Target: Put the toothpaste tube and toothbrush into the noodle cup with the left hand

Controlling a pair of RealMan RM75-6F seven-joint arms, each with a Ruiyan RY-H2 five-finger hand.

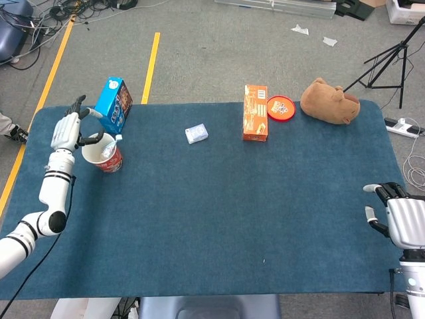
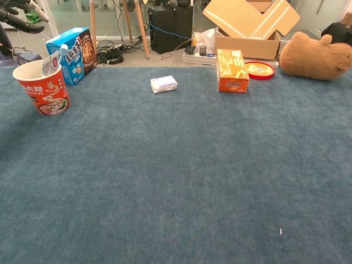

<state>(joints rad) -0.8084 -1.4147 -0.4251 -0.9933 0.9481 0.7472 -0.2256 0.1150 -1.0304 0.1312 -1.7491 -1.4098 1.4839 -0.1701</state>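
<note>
The red noodle cup [image 1: 105, 154] [image 2: 42, 88] stands upright near the table's far left edge. A toothpaste tube end [image 2: 51, 61] and the pale blue toothbrush [image 1: 114, 141] poke out of its rim, leaning toward the blue box. My left hand [image 1: 68, 130] [image 2: 16, 12] hovers just left of and above the cup, fingers spread, holding nothing. My right hand [image 1: 397, 216] sits at the table's right front edge, fingers loosely apart and empty.
A blue carton [image 1: 113, 105] stands right behind the cup. A small white packet [image 1: 196, 133], an orange box [image 1: 255, 111], a red dish [image 1: 280, 107] and a brown plush toy [image 1: 329, 101] line the far side of the blue table [image 1: 219, 219].
</note>
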